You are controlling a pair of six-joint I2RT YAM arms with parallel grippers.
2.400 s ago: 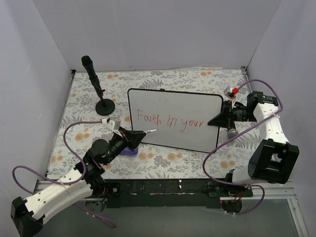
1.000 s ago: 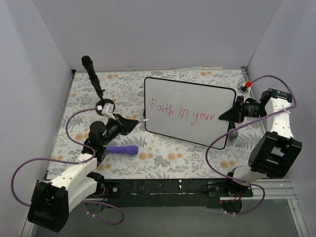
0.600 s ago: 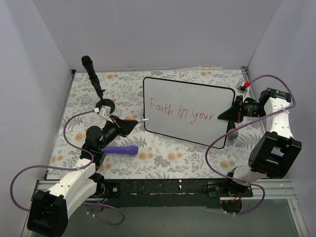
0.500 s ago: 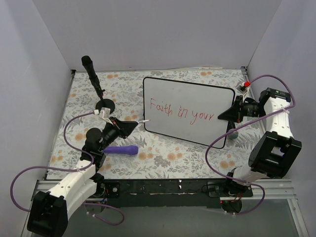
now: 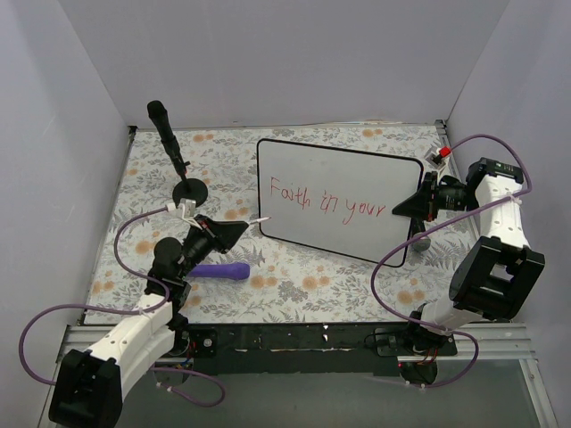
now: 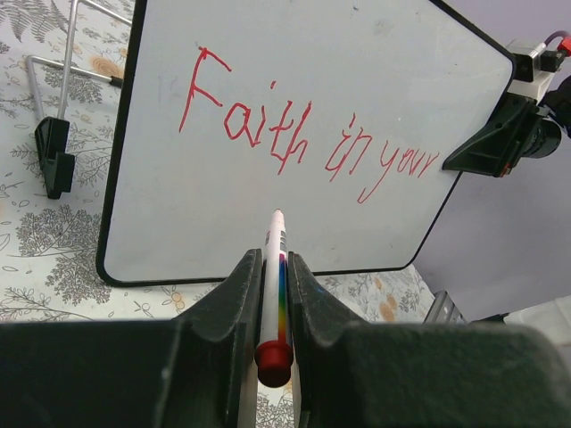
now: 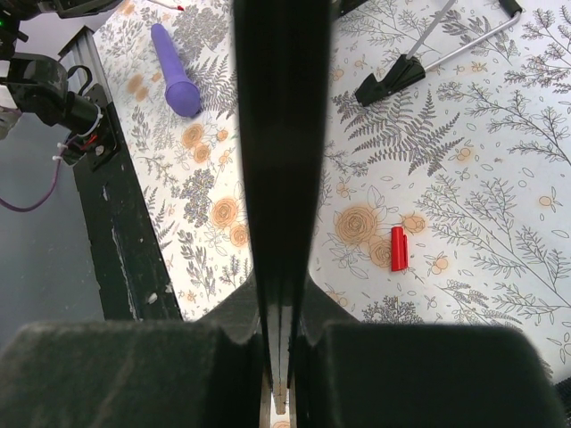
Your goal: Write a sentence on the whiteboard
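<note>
The whiteboard [image 5: 343, 183], glossy white with a thin black frame, is held tilted over the flowered table. My right gripper [image 5: 417, 204] is shut on its right edge, which shows as a black strip [image 7: 281, 134] clamped between the jaws of that gripper [image 7: 284, 357]. The sentence [image 5: 326, 203] in red reads "Faith in your" [image 6: 294, 138]. My left gripper [image 5: 241, 227] is shut on a white marker [image 6: 274, 234] with a red end. The marker tip points at the blank board [image 6: 357, 71] below the lettering. Whether it touches, I cannot tell.
A black microphone on a round stand [image 5: 169, 143] rises at the back left. A purple cylinder [image 5: 219, 271] lies near my left arm. A red marker cap [image 7: 399, 248] lies on the cloth under the board. The board's wire foot [image 6: 53, 156] hangs free. Walls close three sides.
Earlier the right gripper carried the board up and to the right. In the last second the board edged left and my left arm's elbow sank toward the near edge.
</note>
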